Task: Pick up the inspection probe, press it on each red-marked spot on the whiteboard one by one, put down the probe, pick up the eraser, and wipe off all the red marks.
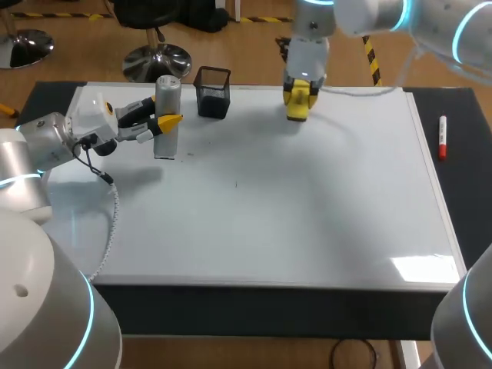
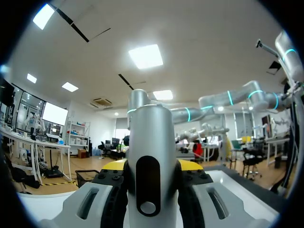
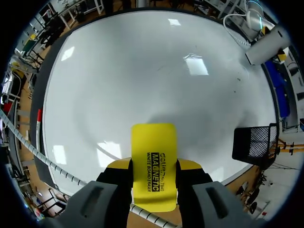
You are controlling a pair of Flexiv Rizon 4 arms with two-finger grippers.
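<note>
- Left gripper [image 1: 157, 117], upper left of the head frame: fingers pinch the silver cylindrical inspection probe [image 1: 167, 115] from both sides. The left wrist view shows the probe [image 2: 149, 156] upright between the yellow tips.
- The probe's foot is held in the air above the white rectangular whiteboard [image 1: 307, 223], near its upper-left corner and just beside the black mesh cup [image 1: 213, 92].
- Right gripper [image 1: 300, 98], upper middle of the head frame: fingers are clamped on the yellow rectangular eraser [image 1: 298, 109]. In the right wrist view the eraser [image 3: 153, 166] sticks out ahead of the fingers towards the board.
- Whether the eraser touches the board cannot be told.
- No red mark is visible on the board in either view. A few tiny dark specks sit left of centre, colour unclear.
- Judgement: the step in hand is wiping, probably near its end.
- To do it well: lay the eraser's face flat, press evenly, and sweep in overlapping passes. Include the specks, and steer wide of the mesh cup [image 3: 254, 142] and the raised probe.
- Risk: a tilted eraser would wipe with one edge only and leave streaks.
- Red marker pen [image 1: 442, 137] lies off the board at the right of the frame, well apart from both arms.
</note>
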